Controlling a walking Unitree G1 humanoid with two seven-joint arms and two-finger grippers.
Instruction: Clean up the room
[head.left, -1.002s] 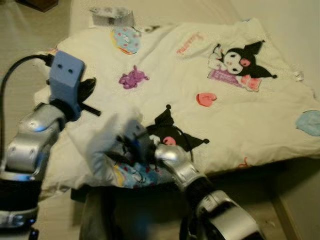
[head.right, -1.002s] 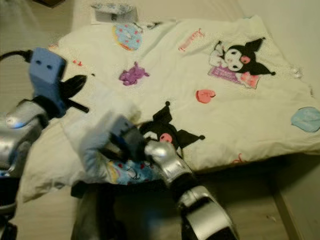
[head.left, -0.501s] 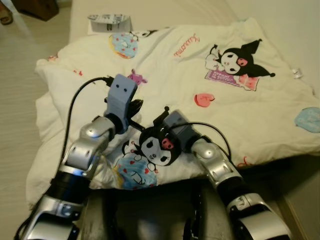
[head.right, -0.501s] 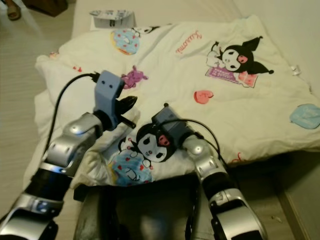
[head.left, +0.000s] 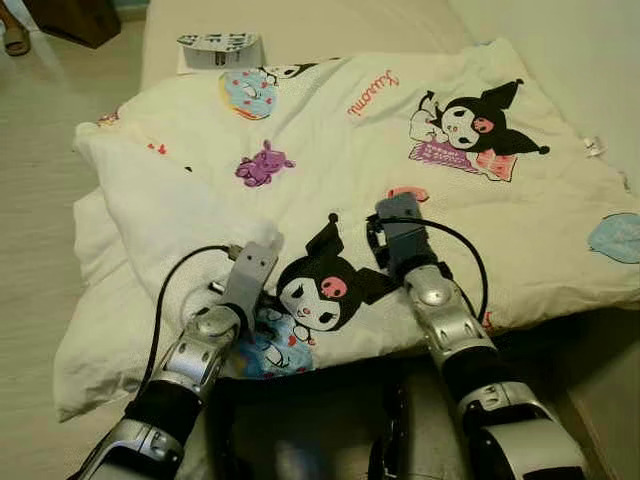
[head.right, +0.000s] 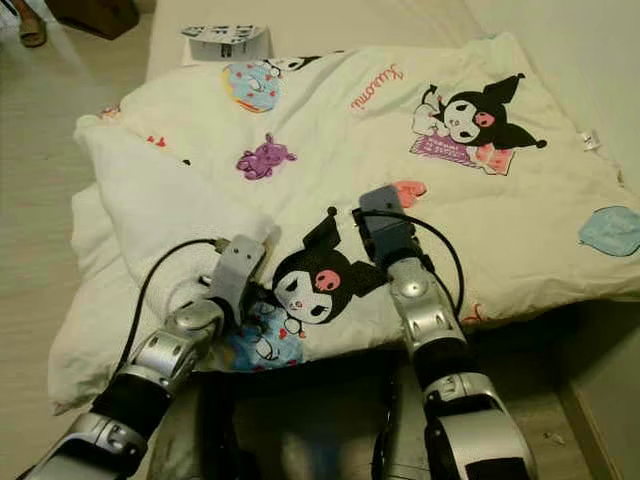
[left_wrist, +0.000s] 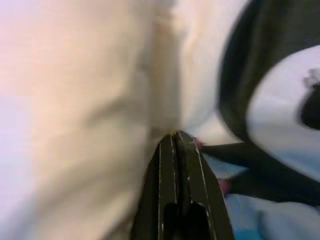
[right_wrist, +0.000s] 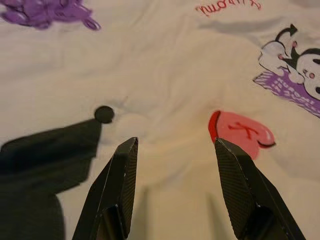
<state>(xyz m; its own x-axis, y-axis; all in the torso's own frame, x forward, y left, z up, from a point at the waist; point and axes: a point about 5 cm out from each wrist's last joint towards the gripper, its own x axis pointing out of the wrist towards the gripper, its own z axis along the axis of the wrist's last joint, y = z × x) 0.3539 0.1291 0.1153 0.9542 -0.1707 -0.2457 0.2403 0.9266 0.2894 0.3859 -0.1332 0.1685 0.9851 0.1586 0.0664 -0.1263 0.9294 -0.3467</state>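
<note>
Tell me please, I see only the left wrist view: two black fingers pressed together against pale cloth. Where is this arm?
Observer: The left gripper is low on the near edge of the printed blanket, beside the black-eared character print.
Operator: Is the other arm working too?
Observer: Yes. The right gripper is open over the blanket, next to a pink heart print.
Operator: Anything else nearby?
Observer: A small printed box lies beyond the blanket's far edge.
</note>
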